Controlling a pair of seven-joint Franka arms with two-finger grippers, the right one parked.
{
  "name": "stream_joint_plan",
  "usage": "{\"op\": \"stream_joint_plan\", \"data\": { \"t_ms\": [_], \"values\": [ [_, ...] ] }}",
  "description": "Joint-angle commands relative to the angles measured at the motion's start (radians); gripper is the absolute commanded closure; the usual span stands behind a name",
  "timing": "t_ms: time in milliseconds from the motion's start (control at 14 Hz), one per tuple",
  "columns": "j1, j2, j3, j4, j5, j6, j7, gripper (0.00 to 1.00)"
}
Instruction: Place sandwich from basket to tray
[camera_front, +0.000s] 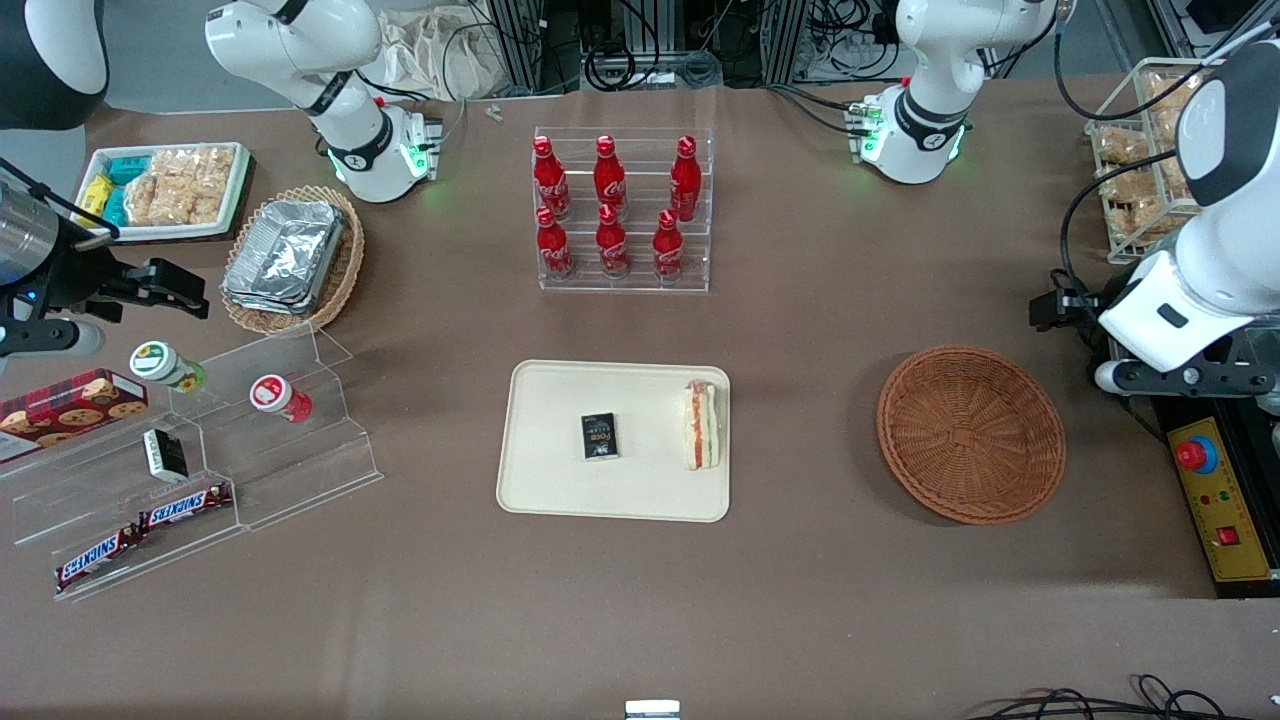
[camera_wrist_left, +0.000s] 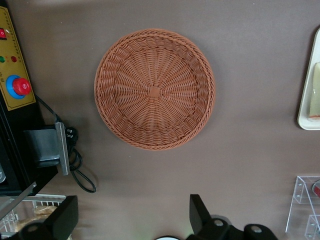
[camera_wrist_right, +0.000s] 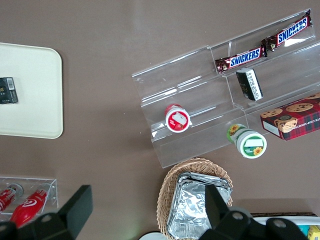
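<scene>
The sandwich (camera_front: 702, 426) lies on the tray (camera_front: 560, 480) at frame centre, while the wide-open tool (camera_wrist_left: 134, 220) hangs above the table beside the empty basket (camera_front: 970, 433).

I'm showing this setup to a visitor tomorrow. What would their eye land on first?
Probably the six red cola bottles in a clear rack, farther from the front camera than the cream tray. Next, the sandwich lying on that tray at its edge nearest the empty reddish-brown basket, with a small black box beside it. The left gripper hangs open above the table near the basket.
</scene>
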Motion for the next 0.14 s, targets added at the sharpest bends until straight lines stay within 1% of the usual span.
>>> {"op": "stream_joint_plan", "data": {
  "t_ms": [0, 71],
  "values": [
    [0.004, -0.01, 0.0, 0.001, 0.007, -0.007, -0.054, 0.0],
    [0.032, -0.008, -0.002, 0.001, -0.002, 0.0, -0.102, 0.0]
  ]
}}
